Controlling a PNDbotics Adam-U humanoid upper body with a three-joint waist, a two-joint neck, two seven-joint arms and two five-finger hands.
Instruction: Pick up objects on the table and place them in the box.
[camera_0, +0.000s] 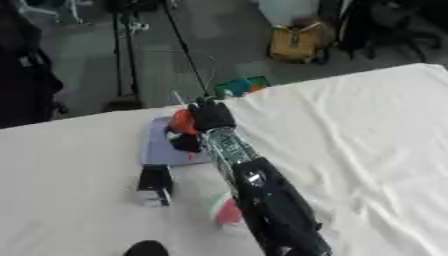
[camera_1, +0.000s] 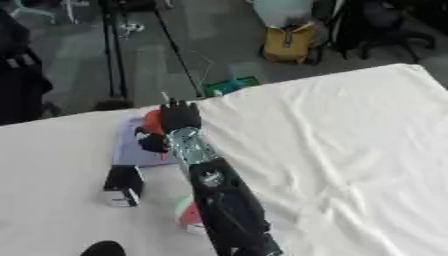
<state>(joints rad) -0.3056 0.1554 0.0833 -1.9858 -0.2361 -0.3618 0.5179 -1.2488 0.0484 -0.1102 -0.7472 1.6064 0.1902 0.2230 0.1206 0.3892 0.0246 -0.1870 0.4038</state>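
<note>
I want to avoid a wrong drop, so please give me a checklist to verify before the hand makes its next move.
1. Right hand over the purple box: ok, at its far right edge.
2. Orange object by the hand, held or not: cannot tell.
3. Fingers open or shut: open.
4. Objects left on the white table: not ok; black object and red-green object remain outside.
5. Left hand: ok, at the lower edge, away from the box.

no legible text, no readable labels, brands, numbers or signs anywhere
</note>
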